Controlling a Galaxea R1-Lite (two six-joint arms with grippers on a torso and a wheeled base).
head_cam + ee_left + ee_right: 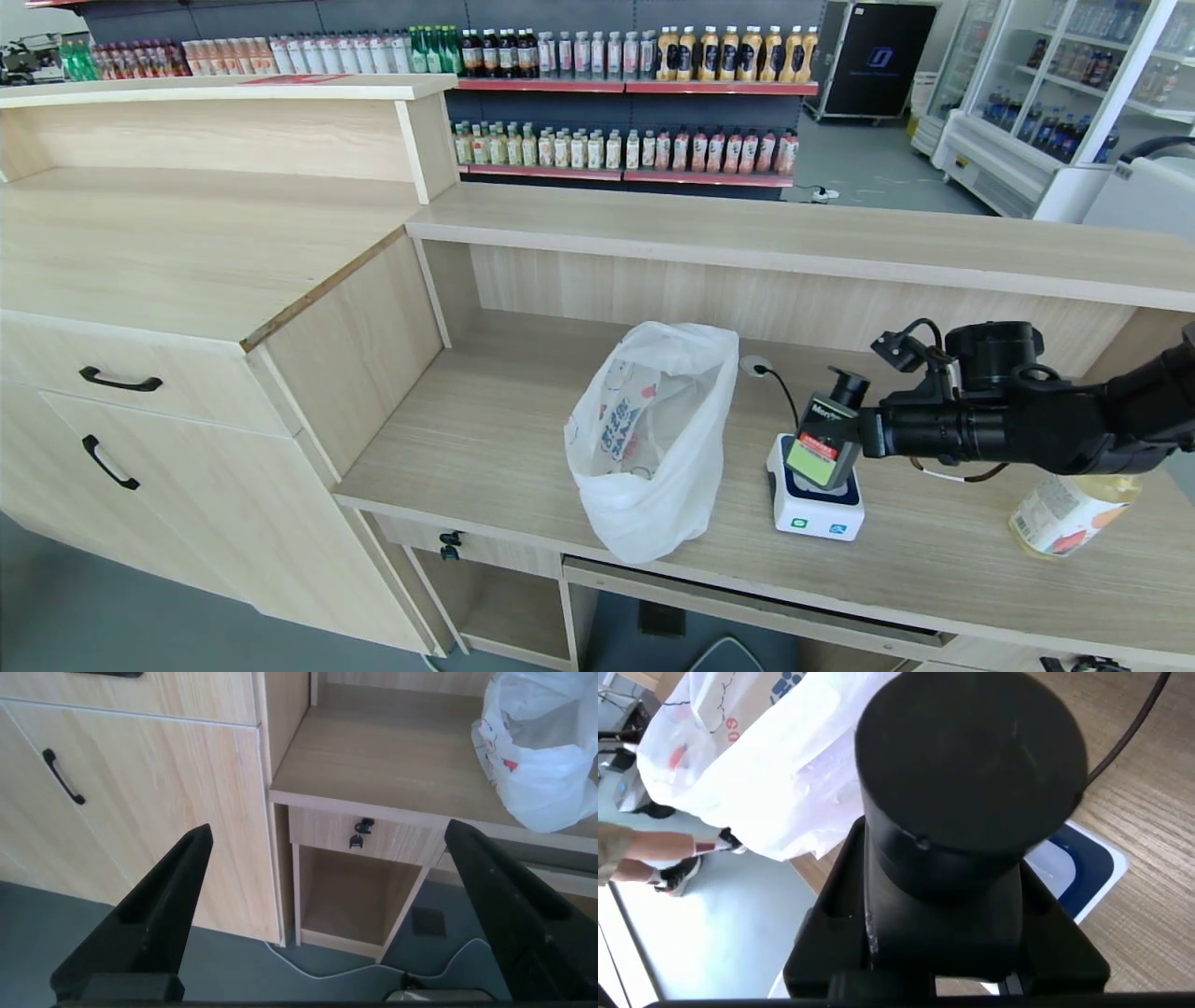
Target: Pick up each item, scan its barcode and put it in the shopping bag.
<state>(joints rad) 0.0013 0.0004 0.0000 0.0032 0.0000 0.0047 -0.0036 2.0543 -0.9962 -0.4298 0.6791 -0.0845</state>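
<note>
The right gripper (854,434) is just above the scanner (818,504), coming in from the robot's right side. Its fingers are pinching a small bottle (820,453) with a black cap and a green and red label. The small bottle is tilted and sits right over the top of the scanner, very close to it. I cannot tell if the two touch. The right wrist view looks down on the small bottle's round black cap (971,775), with the scanner's white and blue corner (1078,863) just behind it. The scanner is a white box with a blue top, standing on the wooden counter (485,439). A black cable (782,392) runs from behind the scanner to a round hole in the counter. The white plastic shopping bag (653,439) stands open just beside the scanner, on the robot's left of it. A yellow bottle (1074,511) stands on the other side of the scanner, well apart from it. The left gripper (327,919) is held up high in front of the counter, far from the scanner and out past the shopping bag (547,751). Its fingers (149,919) are spread wide and hold nothing. Beyond them is a small drawer (360,835) with a key in its lock.
</note>
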